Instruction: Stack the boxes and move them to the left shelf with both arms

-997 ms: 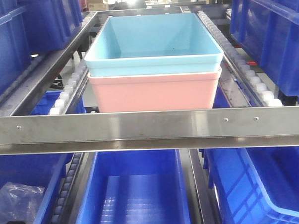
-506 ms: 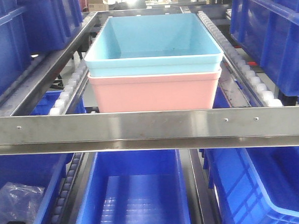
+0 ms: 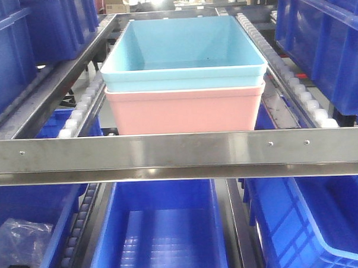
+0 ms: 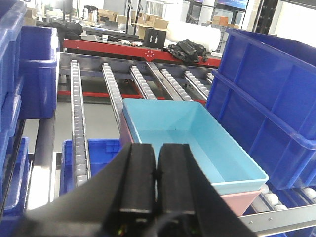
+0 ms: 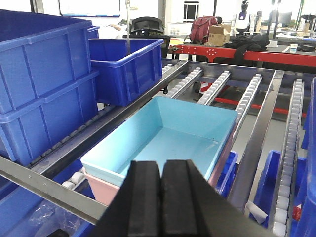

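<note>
Both jaws are sitting fully closed, left gripper (image 4: 157, 173) and right gripper (image 5: 161, 197) gripping nothing; the light-blue box (image 3: 184, 50) is nesting in the pink box (image 3: 187, 113) behind the left shelf's front bar (image 3: 180, 150).

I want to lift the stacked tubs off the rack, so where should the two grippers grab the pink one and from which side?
Likely under the pink tub's rolled rim on its two long sides, one gripper per side from above. The blue tub nests inside it, and the front bar blocks its near face.

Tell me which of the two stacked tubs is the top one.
The light blue tub is on top, nested into the pink tub, whose wall shows only below the blue rim.
</note>
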